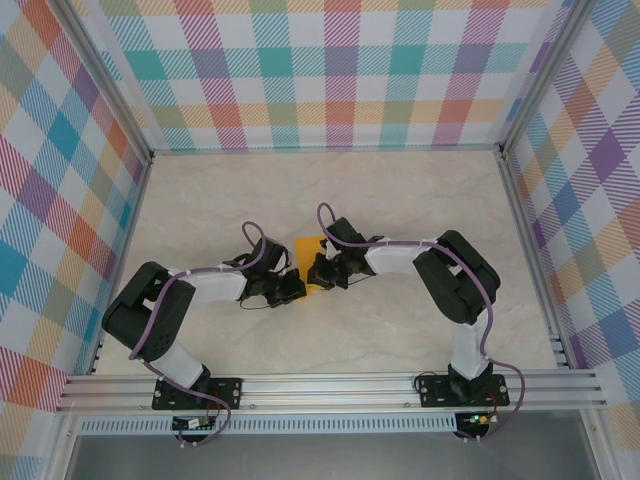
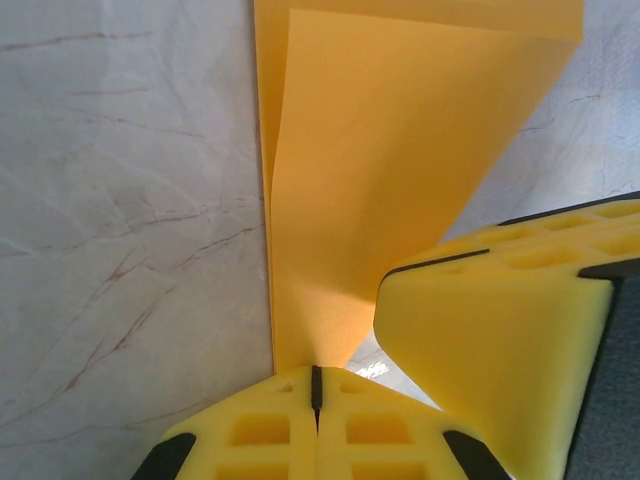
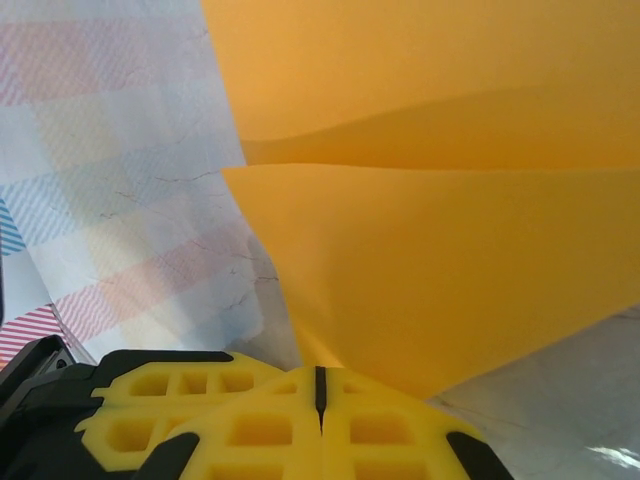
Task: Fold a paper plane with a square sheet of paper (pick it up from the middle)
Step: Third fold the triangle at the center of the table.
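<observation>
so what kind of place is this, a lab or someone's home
Probably a purpose-built robot test cell, not a home: plaid walls box in a marble-look table, and the left arm and right arm, bolted to an aluminium rail, hold an orange sheet of paper.

We can read no text, label, brand, number or sign on anything here; the square sheet of paper point(image 2: 400, 180) is plain and unmarked
</observation>
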Motion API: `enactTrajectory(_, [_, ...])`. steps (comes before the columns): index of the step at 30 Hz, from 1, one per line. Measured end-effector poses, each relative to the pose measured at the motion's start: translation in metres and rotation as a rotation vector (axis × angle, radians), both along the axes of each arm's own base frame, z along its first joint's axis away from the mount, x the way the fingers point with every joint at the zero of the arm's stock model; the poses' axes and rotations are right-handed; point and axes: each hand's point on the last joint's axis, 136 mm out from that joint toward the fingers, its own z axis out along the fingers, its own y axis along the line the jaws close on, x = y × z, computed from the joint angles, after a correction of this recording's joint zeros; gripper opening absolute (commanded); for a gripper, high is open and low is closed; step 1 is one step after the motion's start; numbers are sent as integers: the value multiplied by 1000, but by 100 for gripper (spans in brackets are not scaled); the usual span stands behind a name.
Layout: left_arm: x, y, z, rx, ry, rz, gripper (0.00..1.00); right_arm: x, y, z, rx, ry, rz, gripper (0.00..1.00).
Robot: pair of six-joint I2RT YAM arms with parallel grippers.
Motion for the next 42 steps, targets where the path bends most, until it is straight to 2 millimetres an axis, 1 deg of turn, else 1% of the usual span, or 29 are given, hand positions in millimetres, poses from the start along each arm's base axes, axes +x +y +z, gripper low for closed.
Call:
enactTrajectory(5, [-1,1,0,4,0,2,0,0,-3,-10,-24,15,-8,0])
enactTrajectory(18, [-2,2,0,10,3,4,0,7,-8,-11,-48,-25,16,0])
enactTrajectory(23, [-2,3,-1,12,7,4,0,24,-18,-11,-30,-85,20,0])
enactTrajectory(28, [-2,3,-1,13,9,4,0,29,-21,-11,-4,-121,39,0])
enactTrajectory(30, [-2,3,-1,13,8,3,0,35,-24,-11,-1,-131,32,0])
enactTrajectory(38, [-3,3,-1,15,8,1,0,71,-55,-10,-3,-175,-49,0])
enactTrajectory(42, [-3,3,-1,18,13,0,0,82,-66,-10,-6,-186,-74,0])
